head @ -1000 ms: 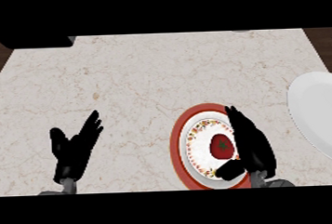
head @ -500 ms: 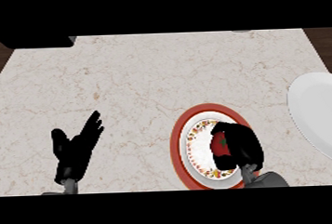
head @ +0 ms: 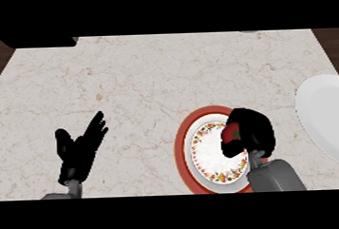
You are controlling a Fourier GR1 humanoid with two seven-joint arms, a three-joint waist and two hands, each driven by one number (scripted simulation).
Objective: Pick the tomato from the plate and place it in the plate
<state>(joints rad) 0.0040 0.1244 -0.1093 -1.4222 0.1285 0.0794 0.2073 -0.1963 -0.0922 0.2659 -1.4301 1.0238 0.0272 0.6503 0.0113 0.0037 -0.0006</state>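
Right robot hand [head: 252, 132] curled round tomato [head: 233, 132] | over red-rimmed plate [head: 188, 135] | white plate [head: 325, 115] right

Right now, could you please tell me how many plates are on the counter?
2. A red-rimmed patterned plate lies at lower centre-right, under the right hand curled round the tomato. A plain white plate lies at the right edge, partly cut off.

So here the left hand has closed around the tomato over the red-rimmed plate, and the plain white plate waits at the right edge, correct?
Not quite: it is the right hand that is curled around the tomato over the red-rimmed plate. The left hand rests open at the lower left. The plain white plate does wait at the right edge. The head view shows this.
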